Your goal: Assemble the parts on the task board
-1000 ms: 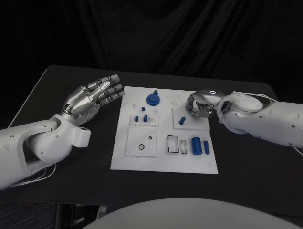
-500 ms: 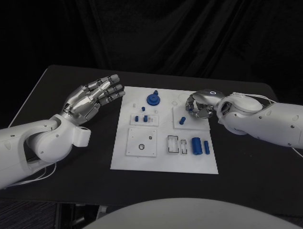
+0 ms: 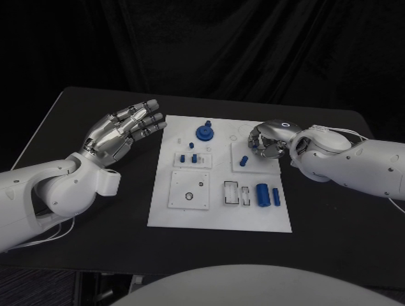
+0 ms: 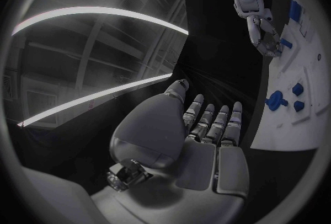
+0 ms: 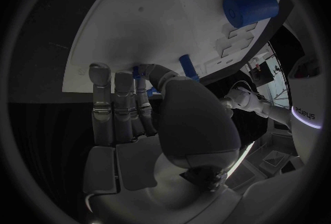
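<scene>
1. Head view. White board (image 3: 179,213) lying in the middle of the black table (image 3: 73,121), long side running away from the robot. Left hand (image 3: 121,132) raised beside the board's far left corner, back of the hand up, fingers slightly apart, holding nothing, well apart from every part. Right hand (image 3: 269,141) curled over the far right of the board, fingertips down next to a small blue peg (image 3: 243,160); touching or merely just beside, impossible to tell. Blue knob (image 3: 204,132) standing near the far edge, between the two hands. Fat blue cylinder (image 3: 262,194) and slimmer blue bar (image 3: 276,196) lying side by side near the right edge, long axes pointing away from the robot, on the near side of the right hand. Clearly the right hand's job by closeness: peg right under it, left hand across the board.

2. Left wrist view. Left hand (image 4: 200,141) flat and open, fingers straight and slightly apart, nothing in the palm. Board beyond the fingertips, knob (image 4: 277,101) on it, right hand (image 4: 265,36) at the far side with the peg (image 4: 286,43) at its fingertips.

3. Right wrist view. Right hand (image 5: 138,119) with fingers bent toward the board, thumb folded across; peg (image 5: 187,65) poking out just past the thumb, upright-looking. Gripped or only approached: cannot tell. Cylinder (image 5: 250,8) lying further off on the board, end face turned toward the hand.
</scene>
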Available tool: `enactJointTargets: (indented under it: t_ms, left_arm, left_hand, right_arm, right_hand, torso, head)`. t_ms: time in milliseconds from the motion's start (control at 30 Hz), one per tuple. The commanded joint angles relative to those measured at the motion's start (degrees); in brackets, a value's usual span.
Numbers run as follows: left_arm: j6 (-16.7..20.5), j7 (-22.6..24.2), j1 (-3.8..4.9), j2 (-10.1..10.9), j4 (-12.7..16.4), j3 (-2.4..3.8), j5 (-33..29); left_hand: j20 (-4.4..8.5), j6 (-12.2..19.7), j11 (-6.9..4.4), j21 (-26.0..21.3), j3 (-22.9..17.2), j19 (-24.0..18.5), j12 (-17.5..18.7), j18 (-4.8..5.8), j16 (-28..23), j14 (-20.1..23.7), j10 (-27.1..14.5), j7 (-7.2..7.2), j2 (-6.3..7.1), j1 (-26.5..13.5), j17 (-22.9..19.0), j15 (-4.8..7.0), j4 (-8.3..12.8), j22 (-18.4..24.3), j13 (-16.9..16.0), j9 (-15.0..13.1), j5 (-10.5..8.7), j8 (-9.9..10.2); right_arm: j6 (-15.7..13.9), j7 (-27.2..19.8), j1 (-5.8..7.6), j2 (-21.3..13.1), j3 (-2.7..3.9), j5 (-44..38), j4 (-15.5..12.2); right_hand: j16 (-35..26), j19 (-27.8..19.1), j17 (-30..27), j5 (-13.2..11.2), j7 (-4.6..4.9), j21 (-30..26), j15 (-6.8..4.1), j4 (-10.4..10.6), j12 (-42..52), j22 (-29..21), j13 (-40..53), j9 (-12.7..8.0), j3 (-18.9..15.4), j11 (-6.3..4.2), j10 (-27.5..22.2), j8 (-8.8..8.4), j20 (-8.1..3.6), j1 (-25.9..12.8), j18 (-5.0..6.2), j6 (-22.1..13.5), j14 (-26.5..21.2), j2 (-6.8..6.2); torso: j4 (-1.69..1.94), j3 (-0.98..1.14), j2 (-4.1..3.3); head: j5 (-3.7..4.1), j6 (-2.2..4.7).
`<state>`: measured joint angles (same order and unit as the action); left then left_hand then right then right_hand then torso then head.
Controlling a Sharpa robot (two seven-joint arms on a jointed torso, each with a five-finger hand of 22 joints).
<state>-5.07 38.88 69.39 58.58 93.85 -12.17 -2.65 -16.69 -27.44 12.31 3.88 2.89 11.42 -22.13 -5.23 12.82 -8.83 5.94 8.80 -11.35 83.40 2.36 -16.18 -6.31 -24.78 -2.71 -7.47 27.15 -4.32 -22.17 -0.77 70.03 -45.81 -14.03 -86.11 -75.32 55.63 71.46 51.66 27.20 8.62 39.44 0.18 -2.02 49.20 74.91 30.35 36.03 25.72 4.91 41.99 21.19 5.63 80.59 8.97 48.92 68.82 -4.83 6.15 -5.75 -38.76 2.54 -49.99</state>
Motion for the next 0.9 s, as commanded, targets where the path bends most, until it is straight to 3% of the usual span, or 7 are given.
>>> enactJointTargets:
  t_ms: [33,467,900]
  left_arm:
    - [-0.9,5.3,-0.05,0.0,0.0,0.05,-0.1]
    - [-0.9,4.9,-0.08,-0.3,-0.5,0.05,-0.1]
    - [-0.2,4.4,-0.09,-0.3,-0.5,0.05,-0.1]
  left_hand:
    - [-0.18,0.0,0.51,0.4,-0.3,0.4,0.0,0.85,0.5,-0.1,0.1,0.37,-0.26,-0.5,0.1,-0.25,0.3,-0.1,0.0,0.1,0.27,-0.2]
    - [-0.16,0.1,0.65,0.5,-0.6,0.8,-0.2,0.99,1.0,-0.5,0.2,0.39,-0.38,-0.7,0.2,-0.37,0.4,-0.3,0.0,0.1,0.48,-0.2]
    - [-0.15,-0.1,0.92,0.6,-1.1,1.3,-0.9,1.08,1.4,-0.7,0.5,0.41,-0.38,-0.8,0.2,-0.45,0.7,-0.7,-0.1,0.1,0.48,-0.3]
  right_arm:
    - [-2.7,-0.2,-0.28,-0.2,-0.06,1.7,0.3]
    - [-4.0,0.0,-0.08,-1.3,0.37,5.8,-1.4]
    - [-3.1,1.2,3.19,-3.6,0.52,6.5,-6.2]
  right_hand:
    - [0.1,-0.1,0.3,0.1,0.05,0.7,-0.10,-1.0,-0.2,3.7,-0.1,0.1,0.5,-0.35,0.9,0.44,0.05,1.6,-0.24,0.0,0.2,1.07]
    - [0.6,0.4,0.5,0.6,0.11,2.1,-0.06,-1.1,-2.0,3.9,-1.3,0.7,0.6,-0.19,1.4,1.14,0.07,1.4,-0.35,-0.2,1.2,1.12]
    - [0.7,0.4,0.6,0.1,0.17,2.5,0.01,-1.0,-3.0,3.9,-2.0,0.8,0.6,-0.11,1.6,1.29,0.14,1.2,-0.37,-0.6,1.4,1.02]
  torso:
    - [-0.04,0.01,0.00]
    - [0.17,-0.05,-0.09]
    - [0.15,-0.07,-0.10]
  head:
    - [-0.15,-0.01]
    - [-0.05,-0.01]
    - [-0.38,-0.01]
